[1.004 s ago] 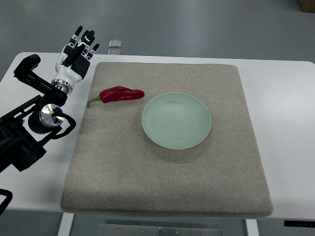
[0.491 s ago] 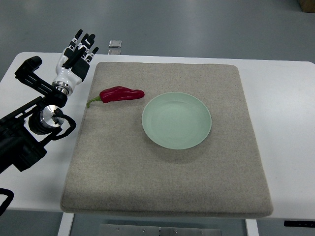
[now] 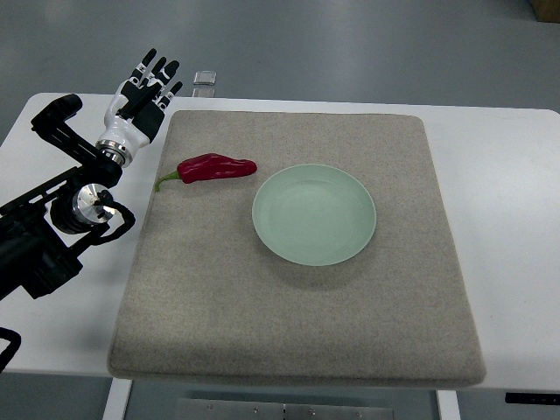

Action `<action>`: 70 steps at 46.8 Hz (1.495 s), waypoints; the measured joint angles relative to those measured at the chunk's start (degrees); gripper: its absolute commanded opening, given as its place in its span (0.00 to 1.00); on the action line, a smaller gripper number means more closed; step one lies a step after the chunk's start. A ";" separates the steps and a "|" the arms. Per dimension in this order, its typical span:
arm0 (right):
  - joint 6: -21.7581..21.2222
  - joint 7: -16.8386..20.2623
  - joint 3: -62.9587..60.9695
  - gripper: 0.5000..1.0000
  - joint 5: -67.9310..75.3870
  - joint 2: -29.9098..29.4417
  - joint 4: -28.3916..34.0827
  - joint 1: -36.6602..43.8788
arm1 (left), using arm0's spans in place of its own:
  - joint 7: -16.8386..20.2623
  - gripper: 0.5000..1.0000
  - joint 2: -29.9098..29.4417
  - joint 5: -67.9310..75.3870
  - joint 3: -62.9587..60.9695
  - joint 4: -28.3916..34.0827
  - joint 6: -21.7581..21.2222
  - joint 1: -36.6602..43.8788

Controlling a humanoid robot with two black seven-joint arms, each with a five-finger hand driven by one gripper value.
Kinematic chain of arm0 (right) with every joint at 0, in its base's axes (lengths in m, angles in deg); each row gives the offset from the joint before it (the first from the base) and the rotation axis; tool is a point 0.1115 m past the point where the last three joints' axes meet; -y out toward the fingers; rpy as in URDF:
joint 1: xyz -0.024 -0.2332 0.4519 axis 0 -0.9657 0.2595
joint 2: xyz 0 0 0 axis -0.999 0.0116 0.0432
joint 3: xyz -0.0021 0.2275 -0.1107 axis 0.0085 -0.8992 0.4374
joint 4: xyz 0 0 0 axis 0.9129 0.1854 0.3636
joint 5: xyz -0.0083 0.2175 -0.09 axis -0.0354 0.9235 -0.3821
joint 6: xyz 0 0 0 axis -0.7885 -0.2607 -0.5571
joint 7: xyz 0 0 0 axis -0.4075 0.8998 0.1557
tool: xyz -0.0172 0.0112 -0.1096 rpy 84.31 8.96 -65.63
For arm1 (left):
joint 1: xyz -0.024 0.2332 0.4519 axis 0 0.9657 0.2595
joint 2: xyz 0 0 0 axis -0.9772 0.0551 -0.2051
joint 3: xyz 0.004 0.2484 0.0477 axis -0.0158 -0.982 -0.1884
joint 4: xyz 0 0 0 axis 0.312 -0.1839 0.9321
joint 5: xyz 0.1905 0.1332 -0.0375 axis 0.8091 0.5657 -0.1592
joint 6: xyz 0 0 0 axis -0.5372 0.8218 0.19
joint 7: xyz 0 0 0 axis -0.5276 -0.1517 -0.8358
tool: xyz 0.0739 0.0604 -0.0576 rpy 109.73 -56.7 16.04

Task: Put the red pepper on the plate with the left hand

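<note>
Here, the red pepper (image 3: 213,167) lies flat on the grey mat (image 3: 297,341), well apart from any hand, its green stem pointing toward the mat's left edge and its tapered tip toward the plate (image 3: 314,214). The pale green plate sits on the mat just to the right of the pepper and slightly nearer the camera, with a narrow strip of bare mat between the two; nothing rests in it.

To the left of the pepper and farther from the camera, the left hand (image 3: 143,94) hangs over the mat's far left corner and the white table (image 3: 507,192), its white-and-black fingers (image 3: 151,61) spread and straight, holding nothing. It does not touch the pepper. The black arm behind it runs down and away from the pepper to the picture's left edge, with a round silver joint showing at the mat's left side.

Beyond the pepper, past the table's far edge, a small clear block (image 3: 205,78) is visible against the grey floor. The mat covers most of the table, leaving white margins at both sides. The right arm is out of the picture.
</note>
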 measured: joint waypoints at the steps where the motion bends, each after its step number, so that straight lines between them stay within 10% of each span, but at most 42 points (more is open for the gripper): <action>1: 0.00 0.00 0.00 0.86 0.00 0.00 0.00 0.00 | 0.02 0.99 -0.02 -0.03 0.00 0.11 0.85 0.00; 47: 0.04 0.00 0.00 0.86 0.00 0.00 0.00 -0.01 | -0.09 0.99 -4.16 21.97 -0.73 0.43 2.45 -2.74; 70: 0.03 0.00 0.00 0.86 0.00 0.00 0.00 0.00 | -0.18 0.99 -7.33 56.02 -0.92 0.03 1.32 -2.81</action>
